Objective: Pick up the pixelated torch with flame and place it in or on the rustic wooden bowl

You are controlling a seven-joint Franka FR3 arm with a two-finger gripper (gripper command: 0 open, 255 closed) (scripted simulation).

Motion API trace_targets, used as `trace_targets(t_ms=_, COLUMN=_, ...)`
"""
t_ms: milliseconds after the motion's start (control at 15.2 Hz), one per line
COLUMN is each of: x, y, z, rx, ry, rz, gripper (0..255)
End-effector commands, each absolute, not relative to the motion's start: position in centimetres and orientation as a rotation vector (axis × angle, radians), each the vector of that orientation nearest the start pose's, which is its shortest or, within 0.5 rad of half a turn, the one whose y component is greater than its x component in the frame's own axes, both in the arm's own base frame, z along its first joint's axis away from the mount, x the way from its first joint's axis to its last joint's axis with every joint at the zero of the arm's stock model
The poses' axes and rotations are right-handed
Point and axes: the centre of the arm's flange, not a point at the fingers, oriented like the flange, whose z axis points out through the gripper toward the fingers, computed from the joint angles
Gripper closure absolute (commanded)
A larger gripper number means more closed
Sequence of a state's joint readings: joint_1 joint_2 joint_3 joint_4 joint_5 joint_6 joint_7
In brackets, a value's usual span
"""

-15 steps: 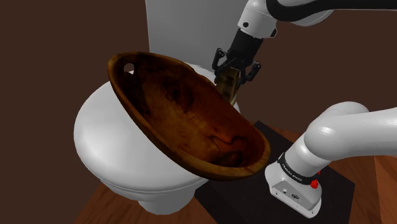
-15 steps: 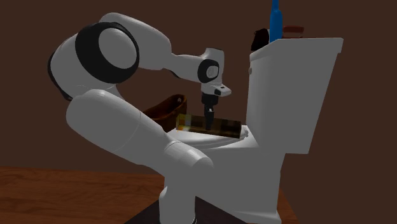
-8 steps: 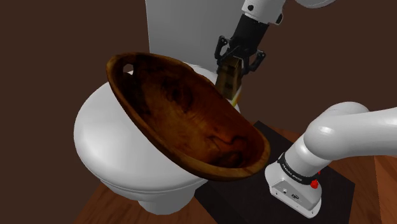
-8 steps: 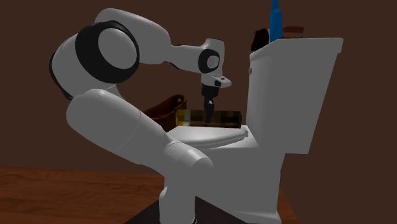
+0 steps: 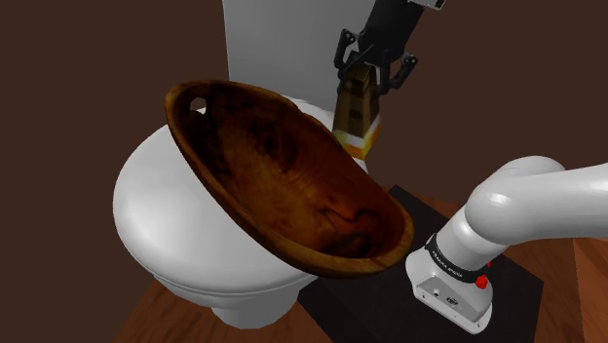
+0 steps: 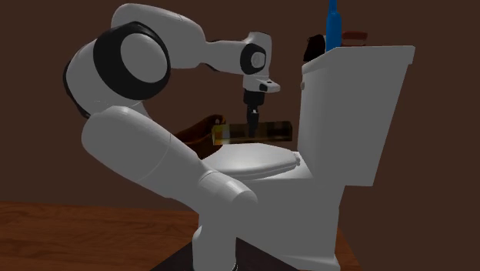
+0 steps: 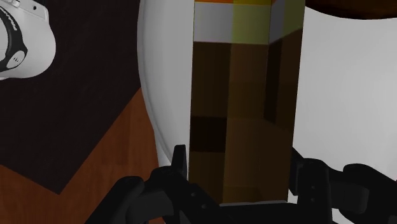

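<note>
**Desk:** What is the arm doing in this one?

**Photographer:** The black gripper [image 5: 374, 66] is clamping the blocky torch [image 5: 356, 112] across its brown shaft, with the fingers [image 7: 180, 164] pressing on two opposite flat faces. The torch is hanging roughly level in the air over the back of the white toilet [image 5: 156, 205]. It is clear of the seat and just beyond the far rim of the dark wooden bowl [image 5: 283, 185].

**Desk:** How is the piece likely handling?

**Photographer:** It is looking like a stiff, square-sided bar, probably light, with nothing that bends or crushes. The flat sides are giving the pads a sure seat. In the second exterior view the grip is sitting near mid-length, so neither end is seeming to drag it down. That middle stretch of shaft is reading as the right place to hold, away from the white-and-yellow flame end.

**Desk:** Any risk?

**Photographer:** The bowl is lying tilted on the toilet, its inside sloping towards the shoulder camera. A hard bar let go there is likely sliding to the low side, so a low, gentle release is looking wiser.
</note>
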State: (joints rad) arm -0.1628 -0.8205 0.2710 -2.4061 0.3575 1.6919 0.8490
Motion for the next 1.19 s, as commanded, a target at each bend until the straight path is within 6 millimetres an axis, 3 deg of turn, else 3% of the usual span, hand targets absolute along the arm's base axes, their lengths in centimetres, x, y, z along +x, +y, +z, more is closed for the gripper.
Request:
trace_targets(t_ms=0, x=31.3, y=9.0, z=58.8, rx=-2.7, ry=1.211, rz=-0.02, gripper=255)
trace_targets(t_ms=1122, x=31.3, y=9.0, z=67.8, rx=-2.7, ry=1.211, rz=-0.02, gripper=255)
